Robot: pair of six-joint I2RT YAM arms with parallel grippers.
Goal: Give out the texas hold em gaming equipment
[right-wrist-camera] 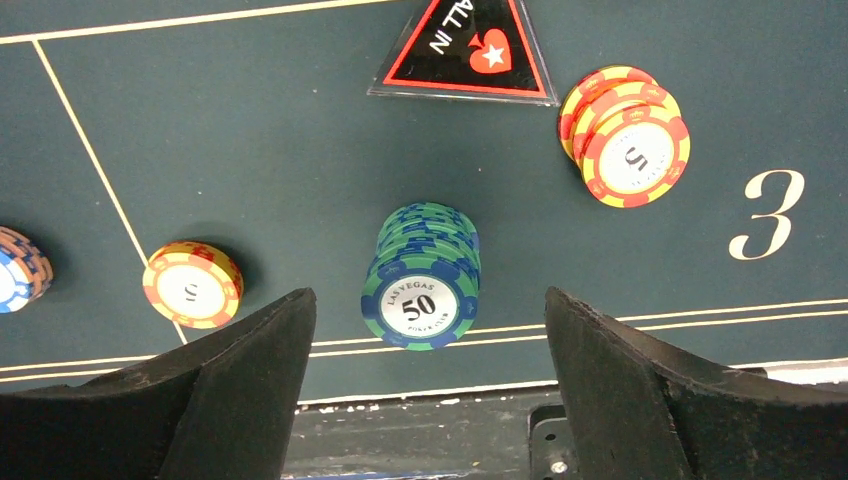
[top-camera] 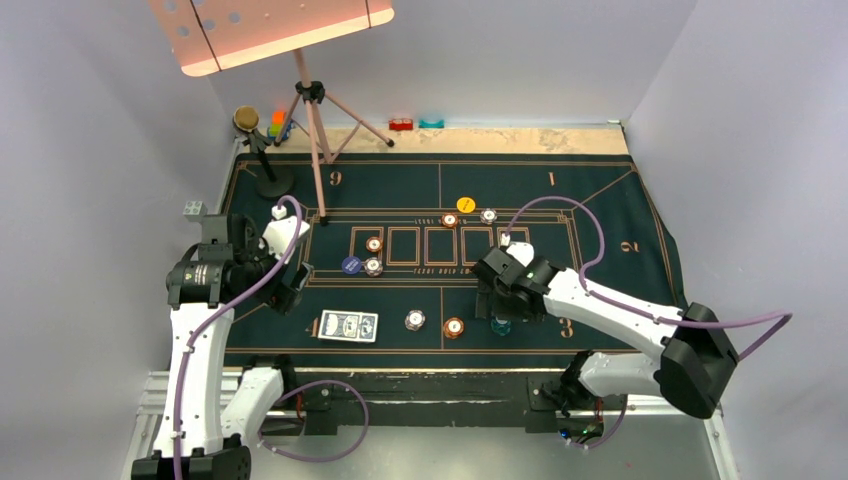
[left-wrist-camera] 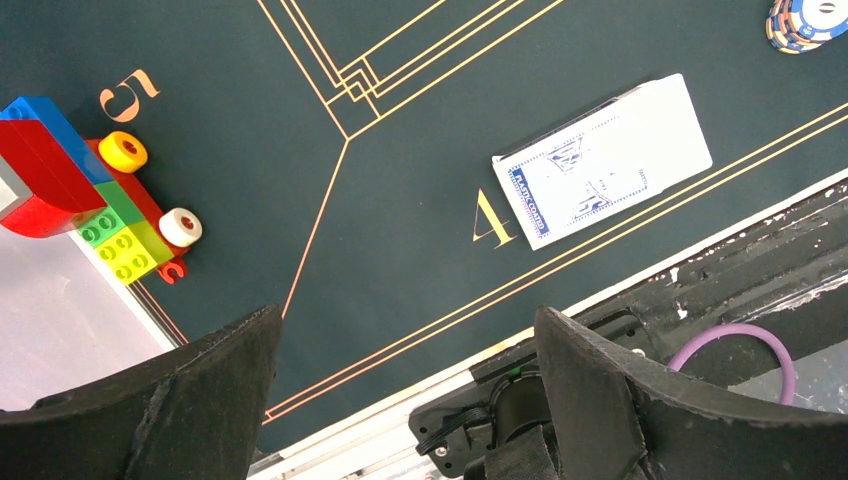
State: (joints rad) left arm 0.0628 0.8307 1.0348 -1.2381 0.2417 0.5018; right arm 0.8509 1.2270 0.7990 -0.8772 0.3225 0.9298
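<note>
On the dark green printed table mat (top-camera: 610, 215), overhead view: six small white-and-orange poker chip piles (top-camera: 373, 243), one blue disc (top-camera: 350, 265), one yellow disc (top-camera: 465, 204), and one pack of blue-and-white patterned-back playing cards (top-camera: 347, 325) at the front edge beside the numeral 4.

Right wrist view: four chip piles. These are a blue-and-green stack marked 50 (right-wrist-camera: 422, 280), a red-and-yellow stack marked 5 (right-wrist-camera: 625, 135) beside the numeral 3, a low yellow-and-red pile (right-wrist-camera: 192, 284), and an orange-and-blue pile (right-wrist-camera: 18, 275) cut off at the left border. There is also one black-and-red triangular marker (right-wrist-camera: 462, 50), its apex cropped.

The right gripper (right-wrist-camera: 430, 325) is spread wide, with the 50 stack just beyond the gap, clear of both fingers. The left gripper (left-wrist-camera: 408, 330) is likewise spread, gripping nothing, and the card pack lies well beyond it. One cluster of colourful toy blocks (left-wrist-camera: 90, 190) sits at the mat's edge.

Chips per pile cannot be counted. From overhead the right arm hides the triangle and the 5 stack.
</note>
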